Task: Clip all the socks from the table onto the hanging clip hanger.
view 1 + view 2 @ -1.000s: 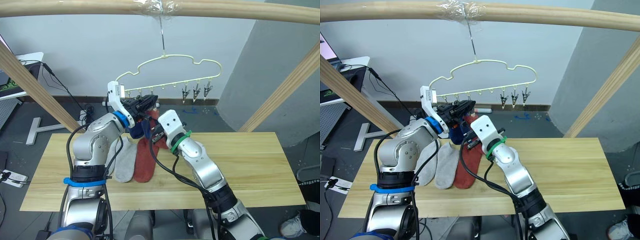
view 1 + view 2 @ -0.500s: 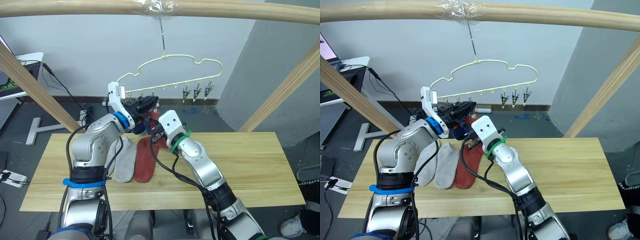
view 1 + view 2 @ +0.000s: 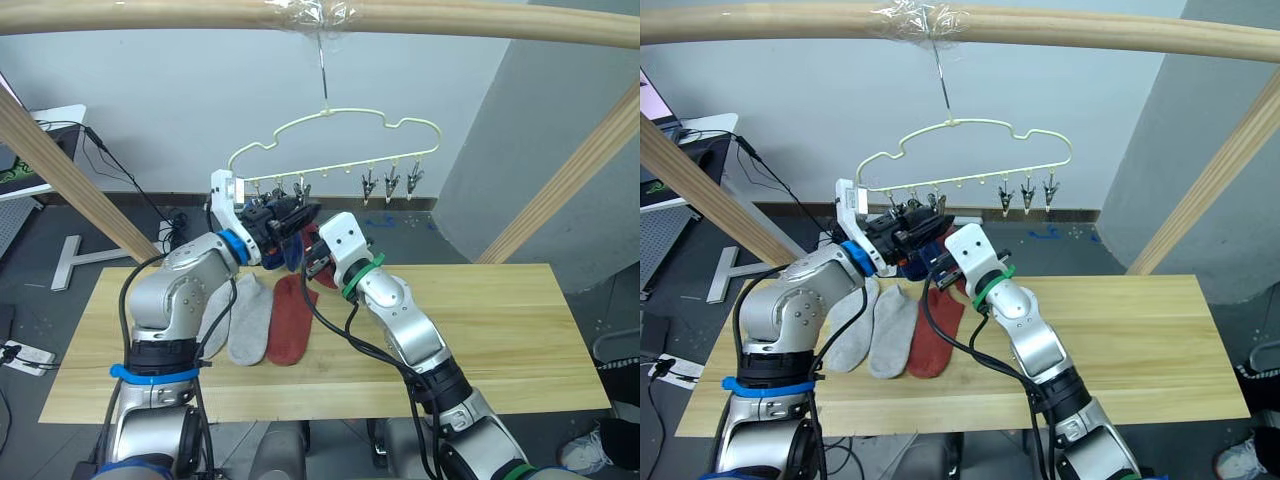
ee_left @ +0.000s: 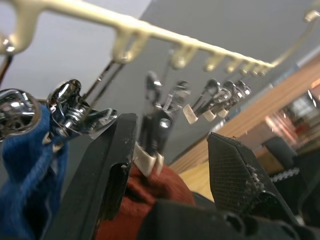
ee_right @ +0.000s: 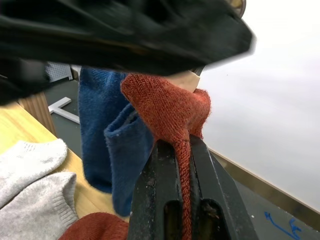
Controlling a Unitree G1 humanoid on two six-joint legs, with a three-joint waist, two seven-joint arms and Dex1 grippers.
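A red sock (image 5: 172, 112) is being pinched at its cuff by the right gripper (image 5: 182, 150), whose fingers are clenched on the knit, and it is being held up just under the row of clips on the hanger (image 3: 330, 120). The left gripper (image 4: 170, 150) is being held with its fingers spread, one on each side of a clip (image 4: 152, 100) whose pale tips are sitting right at the top of the red cuff. That is the relation being judged decisive: the cuff is lying directly below that clip, between the left fingers, so a squeeze from the left arm would probably be needed to open the clip while the right arm, the one carrying the sock, feeds the cuff upward. The sock's long axis is running downward from the clip row toward the bench (image 3: 480, 320). Blue socks (image 5: 107, 150) are hanging beside it from clips at the hanger's left end. On the bench, two grey socks (image 3: 248, 320) and another red sock (image 3: 290, 322) are lying side by side, toes toward the robot, not yet being hung. Several clips to the right are hanging free.
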